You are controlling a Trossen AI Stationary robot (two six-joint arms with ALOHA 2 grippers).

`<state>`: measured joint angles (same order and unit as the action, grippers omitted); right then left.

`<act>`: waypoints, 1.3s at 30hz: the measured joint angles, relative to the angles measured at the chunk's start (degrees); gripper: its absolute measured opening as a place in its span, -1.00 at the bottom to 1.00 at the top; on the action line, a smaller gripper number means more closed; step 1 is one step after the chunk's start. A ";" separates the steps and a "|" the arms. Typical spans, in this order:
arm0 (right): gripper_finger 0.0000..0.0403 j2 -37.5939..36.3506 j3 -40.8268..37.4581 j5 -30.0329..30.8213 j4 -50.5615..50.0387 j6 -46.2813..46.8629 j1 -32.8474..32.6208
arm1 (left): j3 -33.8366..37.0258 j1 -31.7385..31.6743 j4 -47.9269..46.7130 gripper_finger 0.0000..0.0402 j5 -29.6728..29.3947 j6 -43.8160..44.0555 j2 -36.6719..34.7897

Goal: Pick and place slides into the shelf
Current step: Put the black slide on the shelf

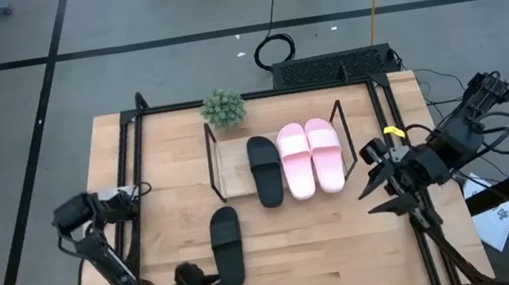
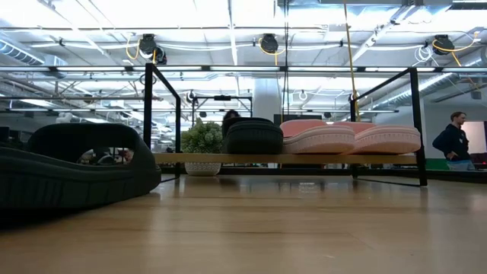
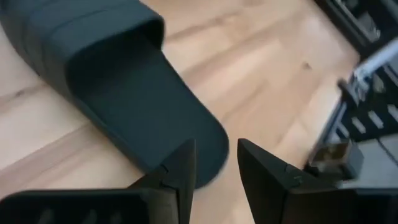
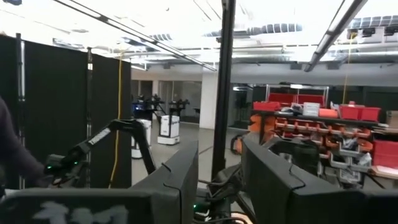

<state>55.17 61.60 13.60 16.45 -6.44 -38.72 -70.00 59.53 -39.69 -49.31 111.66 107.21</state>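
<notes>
One black slide (image 1: 228,246) lies sole-down on the table in front of the shelf (image 1: 224,172); it also shows large in the low view (image 2: 68,171) and in the left wrist view (image 3: 118,74). The other black slide (image 1: 265,169) and both pink slides (image 1: 310,157) rest on the shelf's wooden board (image 2: 304,158). My left gripper (image 1: 198,282) is open by the loose slide's heel end (image 3: 208,155), its fingers (image 3: 180,171) close over it; no touch shows. My right gripper (image 1: 383,189) is open in the air at the table's right edge.
A small potted plant (image 1: 223,109) stands at the shelf's far left corner. The large black table frame (image 1: 133,140) runs along the table's sides, and one of its posts (image 4: 224,87) stands right before my right gripper. A person (image 2: 455,141) stands in the room beyond.
</notes>
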 joint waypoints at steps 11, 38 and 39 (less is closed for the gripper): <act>-0.45 0.05 0.00 -0.06 -0.49 0.00 0.00 | -0.07 -4.78 5.00 -0.40 -5.53 0.24 0.21; -0.45 -3.45 0.00 -5.82 -3.00 -0.24 -0.03 | 0.02 -9.95 10.95 -0.51 -12.57 30.24 0.52; -0.45 -3.94 -0.01 -7.04 -3.04 -0.22 -0.03 | 0.02 -9.76 10.48 -0.55 -13.04 30.34 0.52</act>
<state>51.23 61.60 6.56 13.41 -6.66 -38.75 -69.97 49.77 -29.21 -62.34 142.01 107.72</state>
